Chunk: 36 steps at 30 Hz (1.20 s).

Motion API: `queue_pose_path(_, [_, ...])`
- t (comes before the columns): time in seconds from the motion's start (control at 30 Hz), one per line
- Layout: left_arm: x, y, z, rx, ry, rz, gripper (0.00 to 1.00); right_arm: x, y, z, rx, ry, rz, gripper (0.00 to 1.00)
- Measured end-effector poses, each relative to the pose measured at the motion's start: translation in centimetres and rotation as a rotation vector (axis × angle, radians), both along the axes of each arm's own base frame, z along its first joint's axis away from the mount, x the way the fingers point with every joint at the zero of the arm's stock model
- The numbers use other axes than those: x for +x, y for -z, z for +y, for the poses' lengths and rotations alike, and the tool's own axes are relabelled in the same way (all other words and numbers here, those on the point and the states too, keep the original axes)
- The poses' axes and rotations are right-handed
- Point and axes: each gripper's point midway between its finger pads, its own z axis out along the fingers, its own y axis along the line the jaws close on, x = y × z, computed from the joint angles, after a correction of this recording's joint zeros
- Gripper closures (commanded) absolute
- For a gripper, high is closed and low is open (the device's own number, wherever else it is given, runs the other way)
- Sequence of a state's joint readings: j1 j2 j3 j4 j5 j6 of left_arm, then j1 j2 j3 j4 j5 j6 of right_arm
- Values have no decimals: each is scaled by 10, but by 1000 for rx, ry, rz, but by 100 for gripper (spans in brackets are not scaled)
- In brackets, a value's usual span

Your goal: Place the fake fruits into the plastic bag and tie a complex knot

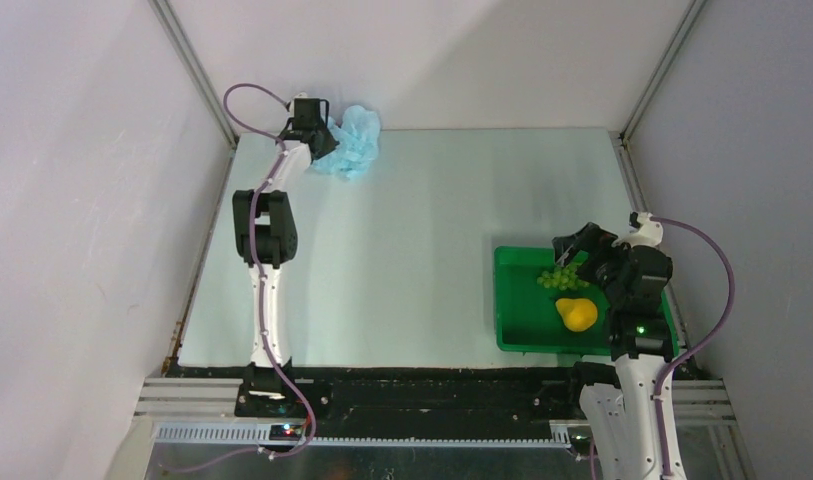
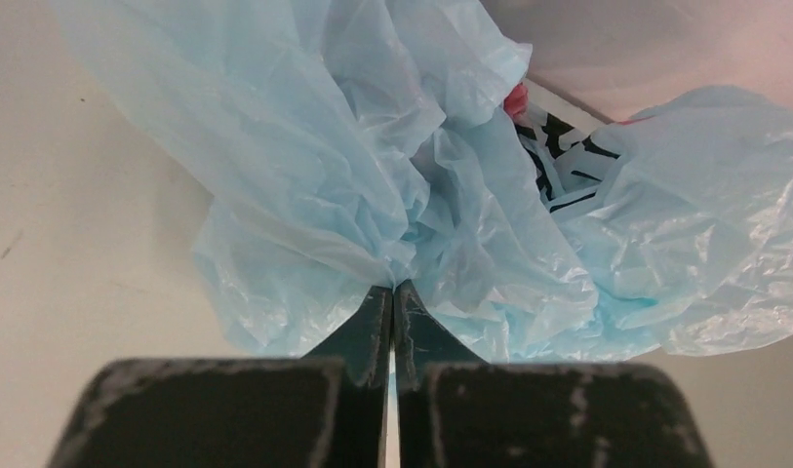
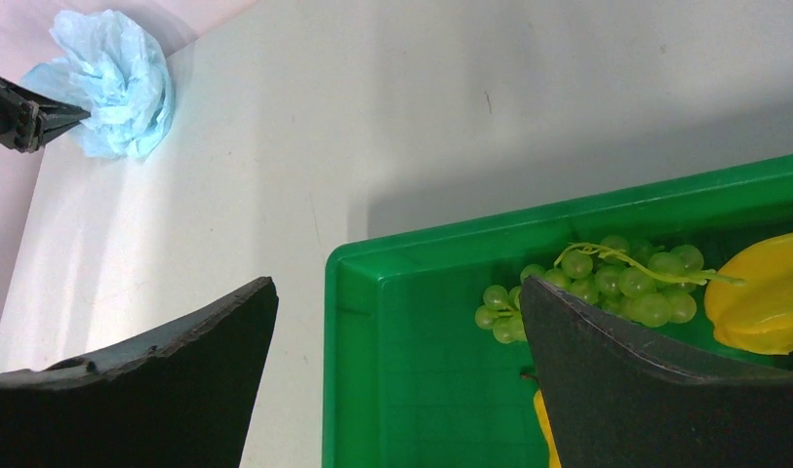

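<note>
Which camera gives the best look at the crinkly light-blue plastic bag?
Left wrist view: the crinkly light-blue plastic bag fills the frame, its print visible, the left tool pinching a fold. Top external shows only a small crumple in the far-left corner; right wrist shows it small, top-left.

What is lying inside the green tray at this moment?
Inside the green tray lie a bunch of green grapes and two yellow fruits. The open right tool and its arm cover the tray's right part, but the right wrist view shows one of the yellow fruits there.
</note>
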State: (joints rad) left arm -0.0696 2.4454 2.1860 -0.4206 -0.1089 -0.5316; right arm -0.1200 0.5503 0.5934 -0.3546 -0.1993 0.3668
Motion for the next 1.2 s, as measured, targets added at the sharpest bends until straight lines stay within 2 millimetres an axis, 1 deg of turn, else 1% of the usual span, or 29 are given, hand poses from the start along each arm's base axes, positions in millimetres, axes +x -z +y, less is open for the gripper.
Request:
queue_pose_path(0.07, [0,1,-2,-8,5,-7,100,-1,-2,-1,-2,6,-7,1])
queue_pose_path(0.13, [-4,6,-4,-17,10,-10,100,-1,-4,-2,-2,11,-16,1])
queue_pose_path(0.2, [-22,18,-7,-26,9,14,100,-2,-6,-1,0,11,-26,1])
queue_pose_path(0.23, [-36,25,-7,-27,9,25,100,-3,-7,-1,1,10,-30,1])
queue_pose_path(0.27, [-50,28,-9,-31,9,38,100,-3,-8,0,1,7,-34,1])
queue_pose_path(0.3, [-60,26,-12,-36,9,28,100,-3,-8,0,2,3,-36,1])
queue_pose_path(0.33, [-75,24,-17,-39,12,21,100,-3,-9,2,4,-4,-38,1])
queue_pose_path(0.4, [-99,9,-30,-48,29,-20,100,-3,-9,4,15,-15,-37,1])
queue_pose_path(0.43, [-112,-2,-38,-49,42,-56,100,-3,-9,6,24,-20,-36,1])
queue_pose_path(0.47, [-130,-15,-50,-50,60,-101,100,-4,-9,7,31,-26,-36,1])
queue_pose_path(0.5, [-142,-24,-59,-50,77,-125,100,-4,-9,9,37,-29,-35,1])
queue_pose_path(0.53, [-157,-36,-74,-52,103,-178,100,-4,-10,11,50,-36,-36,1])
queue_pose_path(0.57, [-169,-45,-83,-55,119,-209,100,-5,-11,13,60,-42,-35,1])
queue_pose_path(0.6, [-183,-54,-96,-60,145,-255,100,-6,-11,15,73,-50,-34,1])
queue_pose_path(0.67, [-214,-62,-117,-69,193,-315,100,-8,-12,22,102,-69,-30,1])
queue_pose_path(0.73, [-240,-60,-132,-77,233,-348,100,-12,-11,30,126,-91,-21,1])
queue_pose_path(0.9, [-302,-37,-157,-59,359,-357,100,-22,-8,58,183,-173,17,1])
queue_pose_path(0.93, [-318,-33,-162,-49,404,-365,100,-25,-8,66,193,-201,26,1])
queue_pose_path(1.0, [-338,-32,-168,-50,465,-392,100,-29,-7,77,202,-235,37,1])
queue_pose_path(1.03, [-350,-31,-169,-53,499,-416,100,-32,-7,85,204,-258,43,1])
queue_pose_path(1.07, [-358,-29,-168,-57,518,-428,100,-34,-6,91,206,-275,50,1])
queue_pose_path(1.13, [-376,-19,-162,-55,552,-446,94,-39,-3,105,205,-316,70,1])
queue_pose_path(1.17, [-384,-12,-158,-48,562,-443,77,-42,0,112,202,-337,83,1])
queue_pose_path(1.2, [-390,-5,-154,-41,571,-437,68,-44,2,118,199,-352,96,1])
